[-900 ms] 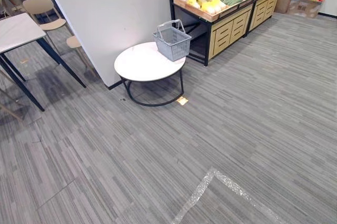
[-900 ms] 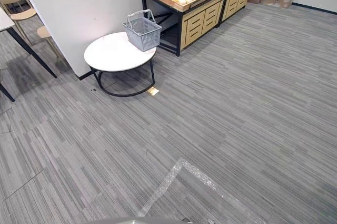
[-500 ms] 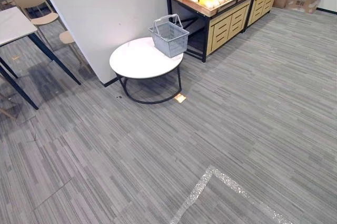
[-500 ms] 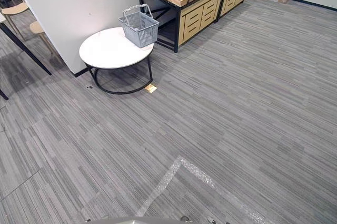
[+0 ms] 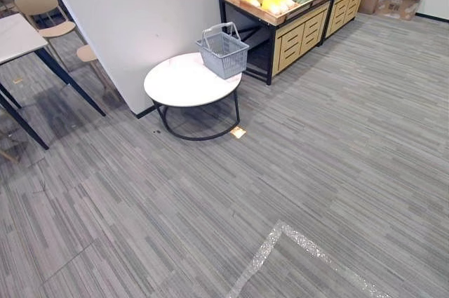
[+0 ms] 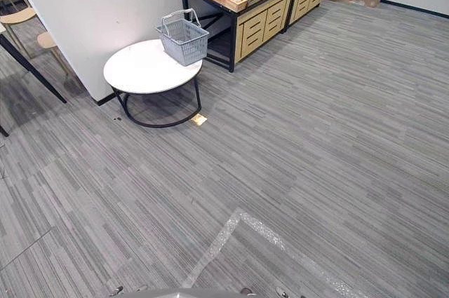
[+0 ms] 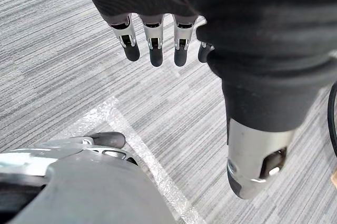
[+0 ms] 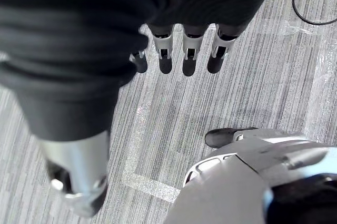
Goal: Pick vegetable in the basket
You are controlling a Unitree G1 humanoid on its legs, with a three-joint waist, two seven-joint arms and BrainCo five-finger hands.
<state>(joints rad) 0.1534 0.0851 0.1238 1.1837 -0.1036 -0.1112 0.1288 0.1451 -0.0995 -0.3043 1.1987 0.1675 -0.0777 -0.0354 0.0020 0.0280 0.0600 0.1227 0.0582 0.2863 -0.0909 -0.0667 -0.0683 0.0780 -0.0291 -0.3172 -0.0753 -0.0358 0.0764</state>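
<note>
Vegetables (image 5: 269, 1) lie in the wooden trays on top of the produce stand (image 5: 300, 31) at the far side of the room. Pale yellow heads sit at the near end, with green ones beside them and red ones further along. The grey basket (image 5: 223, 51) stands upright on the round white table (image 5: 181, 86), at the edge of the top nearest the stand and apart from it, with its handles raised. From here I cannot tell whether anything lies inside it. The table stands just in front of a white wall (image 5: 140, 10), and a small pale tag (image 5: 238, 132) lies on the grey striped carpet (image 5: 344, 137) by its dark ring base. A line of clear tape (image 5: 263, 252) bends across the carpet closer to me. Beyond the wall, on my left, are a beige chair (image 5: 41, 6) and a dark-legged table (image 5: 17, 34).

My left hand (image 7: 154, 42) hangs over the carpet with its fingers straight and side by side and the thumb held apart, holding nothing. My right hand (image 8: 188, 55) hangs the same way, fingers relaxed and straight and nothing in its grasp. Both are well away from the basket and the stand.
</note>
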